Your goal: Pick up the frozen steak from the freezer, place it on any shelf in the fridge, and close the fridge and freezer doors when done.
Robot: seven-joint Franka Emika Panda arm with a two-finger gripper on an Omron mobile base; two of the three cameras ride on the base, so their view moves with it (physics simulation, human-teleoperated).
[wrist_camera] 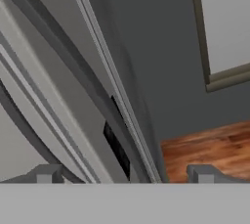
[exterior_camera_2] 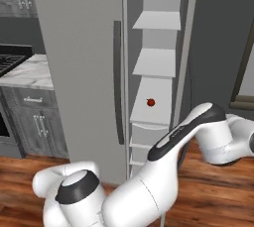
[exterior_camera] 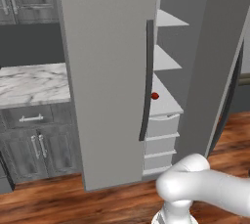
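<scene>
The hand is seen released, its two fingertips set wide apart with nothing between them, close to the edge of a grey fridge door above the wooden floor. The steak cannot be made out. A small red item is seen on a lower shelf of the opened compartment, right of the closed door with its dark handle; a marble worktop lies to the left.
</scene>
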